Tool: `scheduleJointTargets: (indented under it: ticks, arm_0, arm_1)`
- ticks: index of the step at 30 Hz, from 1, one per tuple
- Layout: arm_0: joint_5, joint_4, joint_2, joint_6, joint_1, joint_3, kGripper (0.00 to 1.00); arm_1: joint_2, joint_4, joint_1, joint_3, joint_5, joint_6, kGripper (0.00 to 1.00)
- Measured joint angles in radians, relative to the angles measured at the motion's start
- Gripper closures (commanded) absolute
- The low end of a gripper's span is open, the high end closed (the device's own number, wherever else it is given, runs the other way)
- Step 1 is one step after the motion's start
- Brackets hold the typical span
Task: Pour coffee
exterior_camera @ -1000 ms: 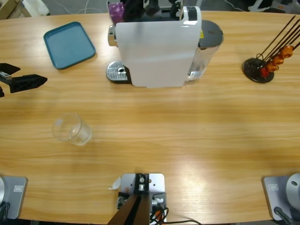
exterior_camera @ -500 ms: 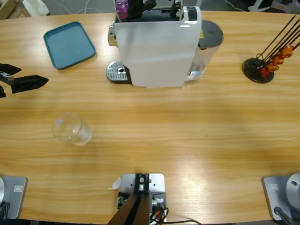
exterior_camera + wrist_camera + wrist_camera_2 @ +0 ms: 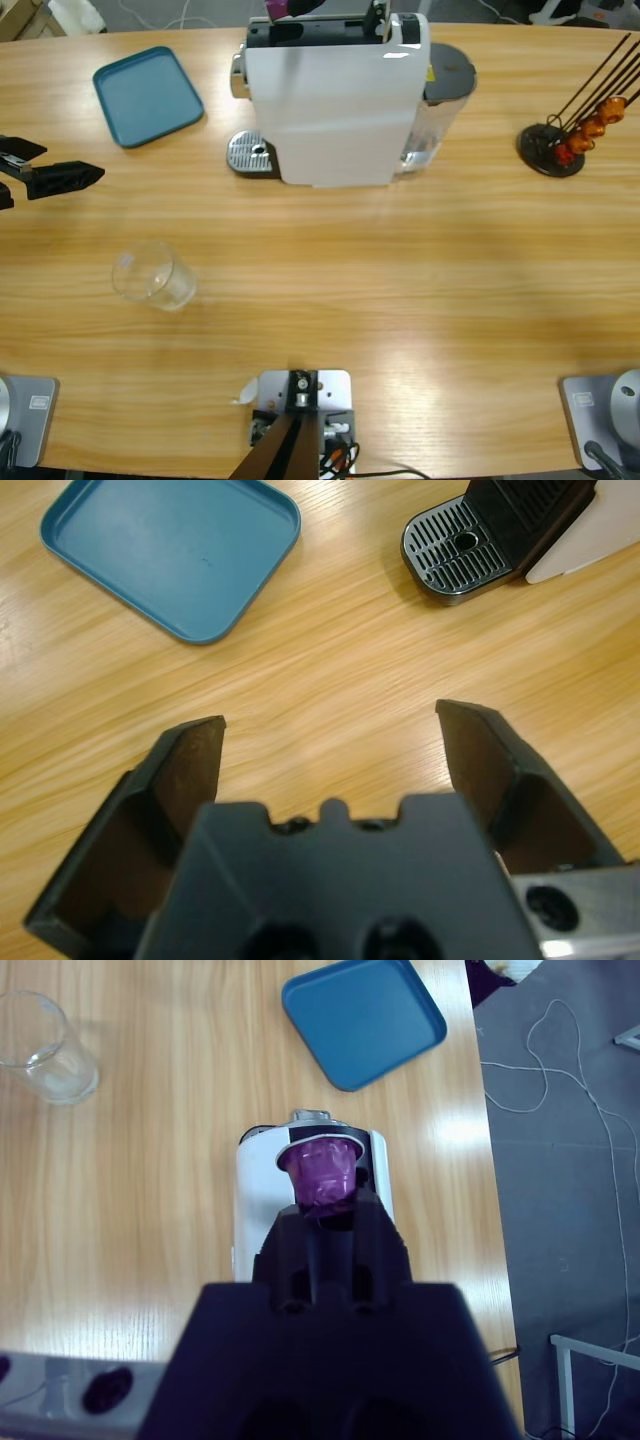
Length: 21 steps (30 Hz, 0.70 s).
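The left gripper (image 3: 330, 750) hovers low over the table's (image 3: 400, 290) left edge, jaws spread wide and empty. The right gripper (image 3: 322, 1215) hangs above the white coffee machine (image 3: 335, 95), pinching a purple capsule (image 3: 320, 1172). The glass (image 3: 152, 275) stands near left, any coffee inside too faint to tell; a blue tray (image 3: 147, 94) lies far left.

Seen from directly above, the right gripper (image 3: 322, 1218) clamps a purple capsule (image 3: 322, 1172) between its black jaws, foil rim facing away from the camera. Below it stands a white coffee machine (image 3: 262, 1205) on the long wooden table (image 3: 150, 1160), the capsule hanging over the machine's top end. A clear glass tumbler (image 3: 45, 1048) rests on the wood at upper left, well apart from the machine. A blue tray (image 3: 363, 1018) lies near the table's edge, beyond which white cables (image 3: 560, 1070) trail across grey floor.
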Motion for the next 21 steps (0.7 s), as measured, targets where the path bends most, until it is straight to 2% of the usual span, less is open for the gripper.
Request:
scheduleJointTargets:
  ticks: [21]
  arm_0:
    - [-0.002, 0.000, 0.005, 0.011, 0.000, 0.000, 0.090]
  arm_1:
    - [0.052, 0.000, 0.000, -0.019, 0.000, 0.000, 1.000]
